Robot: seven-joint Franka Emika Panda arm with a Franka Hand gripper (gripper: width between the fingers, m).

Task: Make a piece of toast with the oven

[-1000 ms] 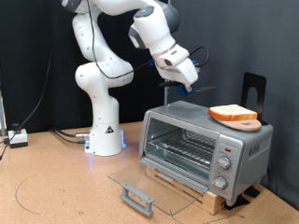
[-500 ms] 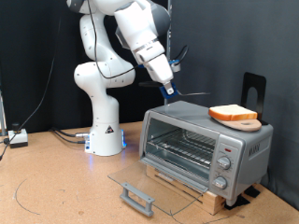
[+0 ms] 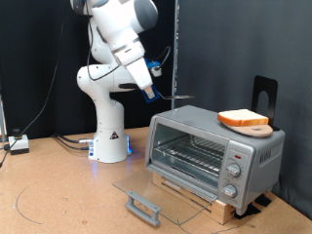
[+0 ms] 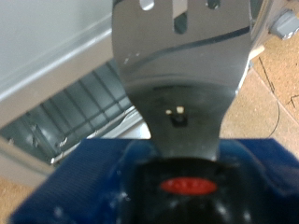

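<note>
- Dark curtain hangs behind everything, and a brown, cork-like surface (image 3: pixel 58 195) carries my white base, the oven and some cables at the exterior view's left edge.
- My claw (image 3: pixel 151 86) is raised in the air, well apart from the oven (image 3: pixel 214 154) and off toward the exterior view's left of it, above the level of its roof.
- It is closed around the black handle of a metal spatula (image 4: pixel 182 65); in the wrist view the slotted blade runs out from the black grip, and in the exterior view the thin blade points toward the oven.
- That oven stands on a wooden slat base, its glass door (image 3: pixel 156 195) folded fully down onto the surface, the wire rack bare inside as far as I can see.
- Resting on a round wooden board (image 3: pixel 255 128) on the oven's roof, toward the exterior view's right, is the piece of toast (image 3: pixel 243 118), well apart from my blade.
- My judgement: the door-opening is done and the bread is not yet in the oven, and the step in hand is carrying the spatula away from the slice.
- Lifting the slice would call for a flat, low blade that slides between bread and board without pushing either off the roof.
- A black upright stand (image 3: pixel 264 93) rises behind the oven.
</note>
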